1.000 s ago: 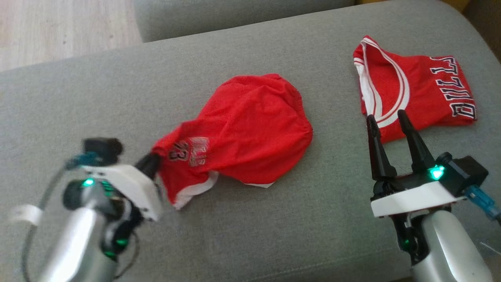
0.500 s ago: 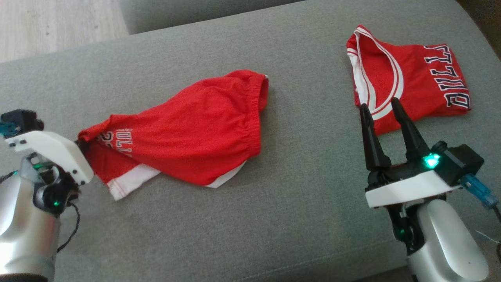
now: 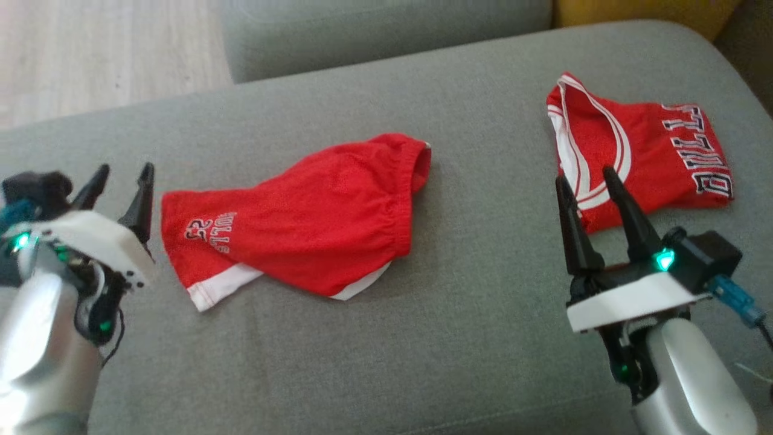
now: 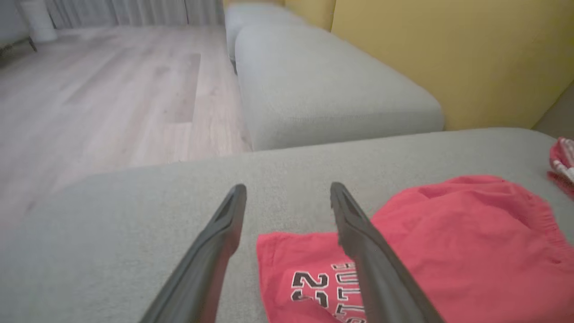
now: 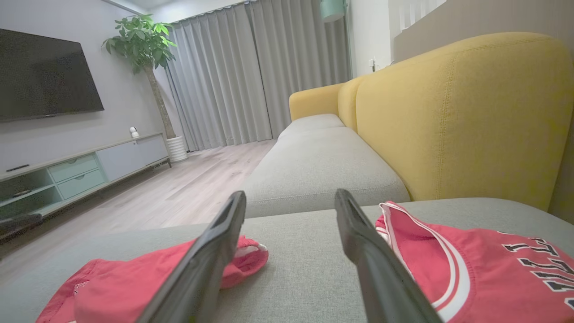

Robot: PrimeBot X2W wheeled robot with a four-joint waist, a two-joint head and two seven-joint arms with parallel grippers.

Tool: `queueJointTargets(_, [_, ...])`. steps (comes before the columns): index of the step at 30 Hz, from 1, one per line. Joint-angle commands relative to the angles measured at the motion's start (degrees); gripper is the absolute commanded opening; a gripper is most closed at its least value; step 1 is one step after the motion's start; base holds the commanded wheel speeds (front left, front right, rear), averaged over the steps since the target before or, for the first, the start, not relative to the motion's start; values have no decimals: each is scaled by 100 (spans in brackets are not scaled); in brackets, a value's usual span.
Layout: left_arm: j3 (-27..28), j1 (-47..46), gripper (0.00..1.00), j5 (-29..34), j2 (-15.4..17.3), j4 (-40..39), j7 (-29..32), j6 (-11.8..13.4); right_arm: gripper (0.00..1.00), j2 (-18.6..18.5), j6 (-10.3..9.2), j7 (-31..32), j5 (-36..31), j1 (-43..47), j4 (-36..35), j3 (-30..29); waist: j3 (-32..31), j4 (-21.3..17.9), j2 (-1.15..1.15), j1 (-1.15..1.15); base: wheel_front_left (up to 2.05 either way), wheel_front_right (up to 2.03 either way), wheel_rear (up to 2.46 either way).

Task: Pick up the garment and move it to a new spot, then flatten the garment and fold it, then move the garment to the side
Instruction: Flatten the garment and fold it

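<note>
On the grey cushion, the shorts lie rumpled left of centre, 1 leg hem just beside the left gripper, whose 2 fingers stand spread and empty, probably so the cloth can be flattened; the right gripper (also spread, holding nothing) waits by the jersey, clear of the work.
</note>
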Motion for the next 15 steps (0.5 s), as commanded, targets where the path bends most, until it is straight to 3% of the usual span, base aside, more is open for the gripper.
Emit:
queueJointTargets(1, [284, -72, 100, -20, 221, -314, -259, 110, 100, -64, 39, 28, 18, -5, -180, 87, -140, 86, 0, 0, 0, 0, 0])
queueJointTargets(4, [322, 437, 100, 223, 132, -967, -761, 562, 100, -52, 39, 55, 32, 91, -190, 88, -273, 146, 0, 0, 0, 0, 0])
queueJointTargets(8, [493, 1216, 100, 417, -70, -2025, -944, 1140, 100, -54, 39, 83, 33, 200, -240, 74, -334, 209, 0, 0, 0, 0, 0])
queueJointTargets(12, [705, 1855, 100, 517, -252, -2764, -976, 1495, 100, -81, 39, 84, 39, 307, -261, 11, -346, 307, 0, 0, 0, 0, 0])
queueJointTargets(15, [791, 2262, 100, 580, -401, -3062, -980, 1601, 100, -78, 39, 69, 75, 367, -245, 1, -355, 328, 0, 0, 0, 0, 0])
